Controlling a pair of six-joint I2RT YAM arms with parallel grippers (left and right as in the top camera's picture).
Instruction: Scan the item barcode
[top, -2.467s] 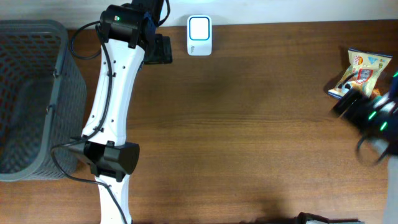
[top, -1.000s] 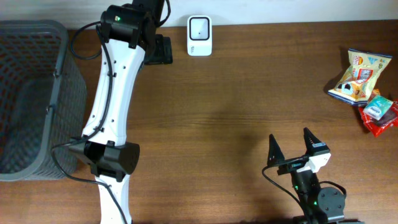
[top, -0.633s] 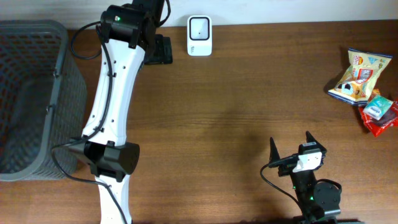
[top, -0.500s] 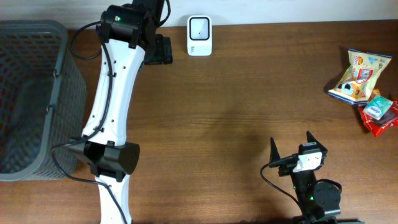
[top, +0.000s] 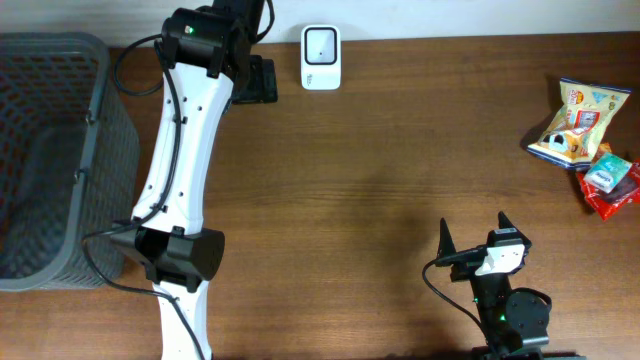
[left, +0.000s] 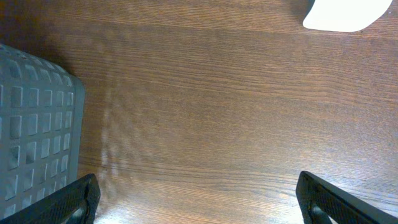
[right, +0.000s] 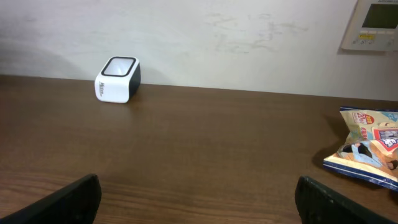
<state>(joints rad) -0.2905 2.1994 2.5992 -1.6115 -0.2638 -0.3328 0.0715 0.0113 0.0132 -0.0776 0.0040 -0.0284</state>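
The white barcode scanner (top: 320, 43) stands at the table's far edge; it also shows in the right wrist view as a small white scanner (right: 117, 79) against the wall. A yellow and blue snack bag (top: 578, 122) lies at the far right, with a red and teal packet (top: 612, 180) just in front of it. My right gripper (top: 475, 238) is open and empty near the front edge, well left of both items. The snack bag (right: 367, 146) lies ahead to its right. My left gripper (left: 202, 202) is open over bare wood, left of the scanner (left: 342, 11).
A grey mesh basket (top: 50, 160) fills the left end of the table, and its corner (left: 37, 130) shows in the left wrist view. The white left arm (top: 185, 170) stretches from the front edge to the back. A wall panel (right: 376, 22) hangs behind the table.
The right arm has swung away from the snack items at the right edge to the front of the table, then edged slightly right. The left arm has not moved.
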